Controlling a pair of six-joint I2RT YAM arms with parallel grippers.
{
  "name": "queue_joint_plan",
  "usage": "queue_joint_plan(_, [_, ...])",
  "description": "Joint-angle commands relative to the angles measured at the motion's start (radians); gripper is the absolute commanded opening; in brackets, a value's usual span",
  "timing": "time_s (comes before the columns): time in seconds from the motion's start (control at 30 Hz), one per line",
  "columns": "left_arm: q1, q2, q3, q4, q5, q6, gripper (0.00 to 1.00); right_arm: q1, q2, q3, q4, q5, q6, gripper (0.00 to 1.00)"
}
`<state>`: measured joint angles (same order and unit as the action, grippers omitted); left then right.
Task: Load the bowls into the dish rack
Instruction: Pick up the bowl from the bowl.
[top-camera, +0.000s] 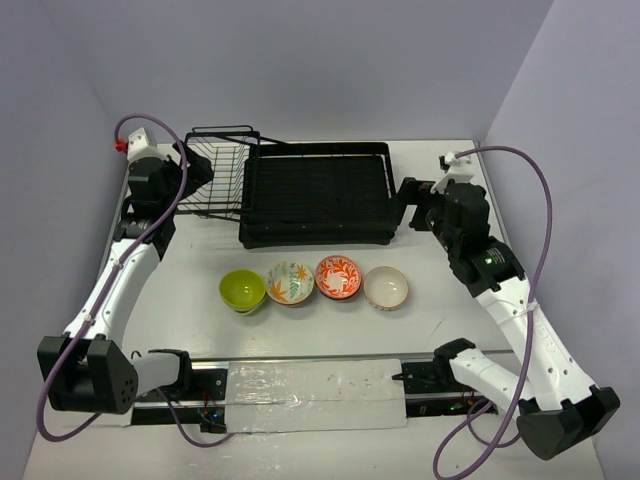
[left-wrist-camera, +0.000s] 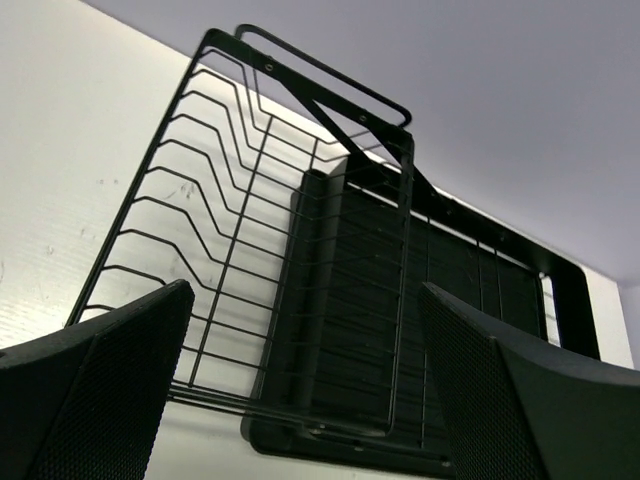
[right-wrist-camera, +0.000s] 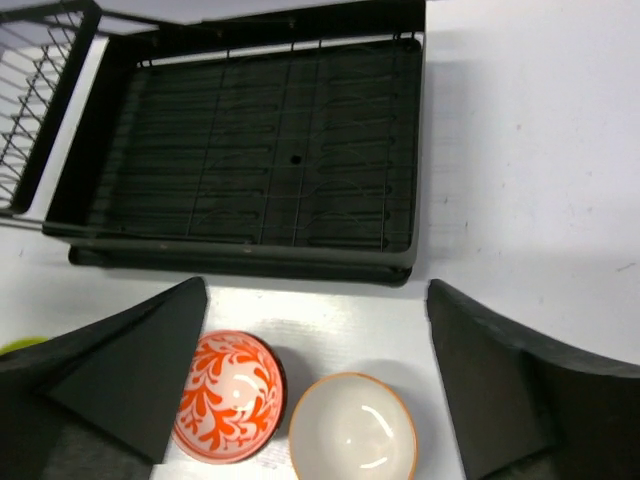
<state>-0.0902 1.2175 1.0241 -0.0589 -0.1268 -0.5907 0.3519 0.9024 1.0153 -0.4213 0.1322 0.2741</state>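
Four bowls stand in a row in front of the dish rack: lime green, white with orange leaves, red-orange patterned and plain cream-pink. The rack is empty, with its wire basket at the left. My left gripper is open and empty at the basket's left end; its view shows the basket and tray. My right gripper is open and empty by the rack's right end, behind and to the right of the red-orange bowl and cream-pink bowl.
A taped white sheet and a black rail lie along the near table edge between the arm bases. Grey walls close the table at the back and both sides. Purple cables loop off both arms.
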Motion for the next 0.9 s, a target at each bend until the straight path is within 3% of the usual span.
queue_joint_plan(0.0, [-0.013, -0.064, -0.024, 0.059, 0.076, 0.086, 0.99, 0.010, -0.002, 0.012, -0.060, -0.063, 0.023, 0.92])
queue_joint_plan(0.1, [-0.026, -0.096, -0.039, 0.079, 0.082, 0.126, 0.99, 0.051, 0.030, 0.012, -0.115, -0.157, 0.016, 0.86])
queue_joint_plan(0.27, [-0.040, -0.093, 0.008, 0.005, 0.039, 0.112, 0.99, 0.107, 0.070, -0.020, -0.160, -0.203, 0.023, 0.86])
queue_joint_plan(0.53, [-0.046, -0.081, 0.039, -0.035, 0.027, 0.123, 0.99, 0.119, 0.029, -0.073, -0.188, -0.126, 0.077, 0.84])
queue_joint_plan(0.63, [-0.046, -0.078, 0.044, -0.039, 0.030, 0.114, 0.99, 0.119, 0.029, -0.090, -0.224, -0.048, 0.153, 0.78])
queue_joint_plan(0.87, [-0.046, -0.078, 0.044, -0.047, 0.029, 0.097, 0.99, 0.119, 0.001, -0.171, -0.258, -0.023, 0.263, 0.71])
